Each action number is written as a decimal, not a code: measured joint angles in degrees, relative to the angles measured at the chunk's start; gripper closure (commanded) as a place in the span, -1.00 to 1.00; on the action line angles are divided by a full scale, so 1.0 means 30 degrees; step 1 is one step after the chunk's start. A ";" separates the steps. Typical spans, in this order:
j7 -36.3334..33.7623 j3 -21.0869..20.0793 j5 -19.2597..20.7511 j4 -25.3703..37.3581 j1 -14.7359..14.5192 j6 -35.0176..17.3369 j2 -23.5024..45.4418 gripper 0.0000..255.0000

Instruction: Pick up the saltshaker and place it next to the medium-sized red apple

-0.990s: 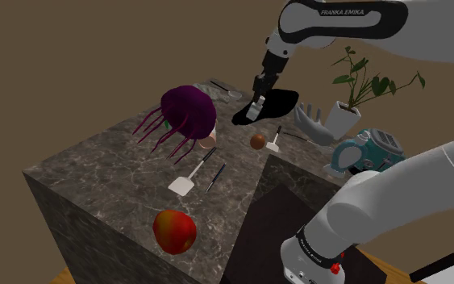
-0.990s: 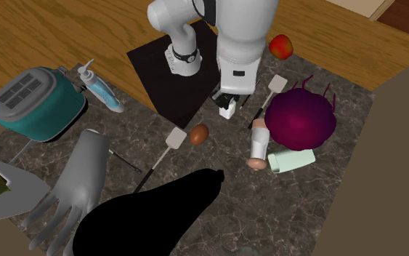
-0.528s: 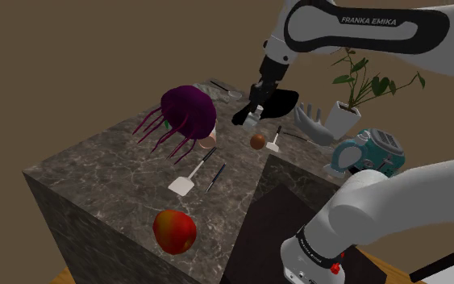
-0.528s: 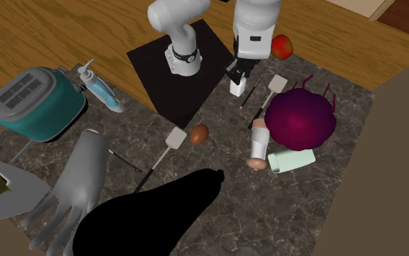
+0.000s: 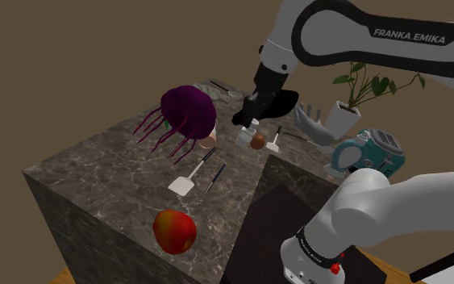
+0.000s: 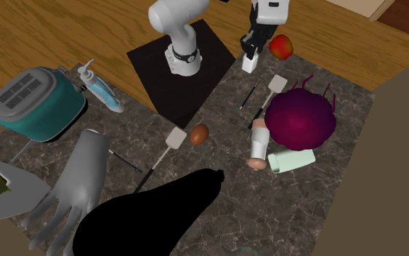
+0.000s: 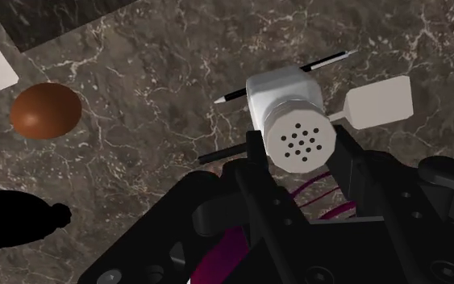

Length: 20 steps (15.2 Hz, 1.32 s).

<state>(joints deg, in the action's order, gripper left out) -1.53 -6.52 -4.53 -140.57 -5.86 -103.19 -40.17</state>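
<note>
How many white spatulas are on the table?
2. One spatula lies beside the brown egg. The other spatula lies between the apple and the purple ball. The black blob could hide another.

The marble counter (image 5: pixel 96 169), shared throughout, is seen obliquely from behind the gripper (image 5: pixel 250 127) in the shoulder view, steeply from opposite in the second exterior view, closely from the wrist.

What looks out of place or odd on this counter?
A pure black, unshaded blob lies on the dark veined counter beside the grey glove, as if undrawn. Nothing looks spilled or broken; the white saltshaker sits clasped in the tool.
</note>
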 measured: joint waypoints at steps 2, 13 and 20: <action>-0.0888 -0.0760 -0.0514 -0.0271 -0.0423 0.0189 -0.0505 1.00; -0.5948 -0.5181 -0.3461 0.0107 -0.2644 0.1144 -0.1598 1.00; -0.7553 -0.6837 -0.4510 -0.0132 -0.3248 0.0495 -0.1456 1.00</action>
<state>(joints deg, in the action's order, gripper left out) -24.19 -27.03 -18.06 -140.96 -15.60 -101.70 -44.54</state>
